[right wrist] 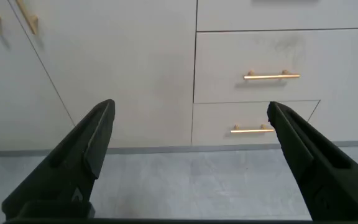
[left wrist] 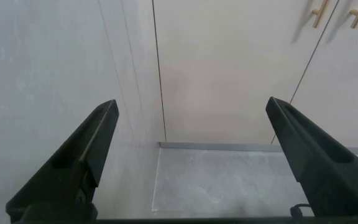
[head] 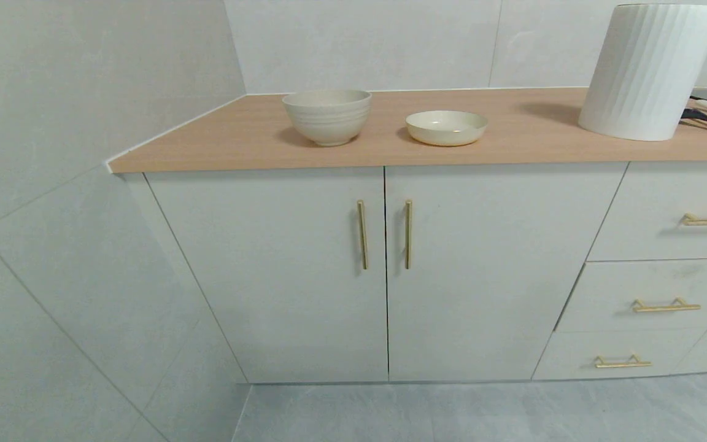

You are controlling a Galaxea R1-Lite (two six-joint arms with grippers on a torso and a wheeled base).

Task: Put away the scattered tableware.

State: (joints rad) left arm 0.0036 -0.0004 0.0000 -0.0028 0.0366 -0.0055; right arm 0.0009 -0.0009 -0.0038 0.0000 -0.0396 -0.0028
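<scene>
1. A pale tiled floor [head: 452, 411] and pale walls close a kitchen corner; low over this floor the left gripper [left wrist: 191, 106] hangs with its fingers spread wide and nothing between them, facing the left cabinet door [left wrist: 229, 68].
2. The right gripper [right wrist: 190, 106] is spread and empty as well, low before the drawers [right wrist: 278, 62].
3. Higher and farther, on the wooden countertop [head: 237, 141], stand the deep bowl [head: 327, 115] and, apart to its right, the shallow dish [head: 446, 127]; both are upright and round, so no long axis matters.
4. I judge that both pieces lie up and ahead of the grippers; the bowl is nearer the left arm, the dish nearer the right.
</scene>
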